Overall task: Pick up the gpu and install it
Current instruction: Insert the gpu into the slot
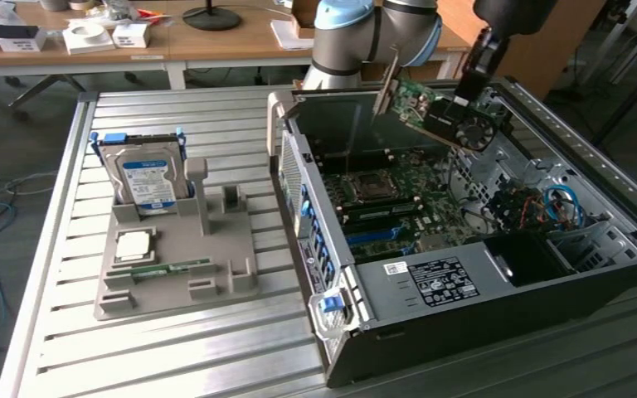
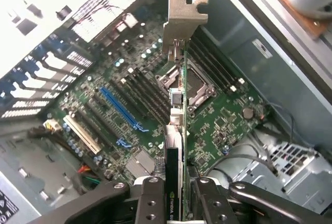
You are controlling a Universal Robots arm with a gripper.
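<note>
My tool (image 2: 175,197) grips the thin green-and-black gpu card (image 1: 443,114), silver bracket first, over the green motherboard (image 2: 225,125) inside the open black case (image 1: 463,332), with the long blue slot (image 2: 122,109) off to one side.

Silver ribbed-metal desk (image 1: 186,356), slats running left-to-right, raised rail along the edge at the exterior view's left. Two things sit directly on it. Grey plastic parts tray (image 1: 169,242) w/ upright posts and slots is toward the exterior view's left. Black computer tower case (image 1: 451,332) lies on its side, open face up, at the exterior view's right. Tray and case are just beside each other, w/ a narrow strip of bare slats btwn them.
</note>
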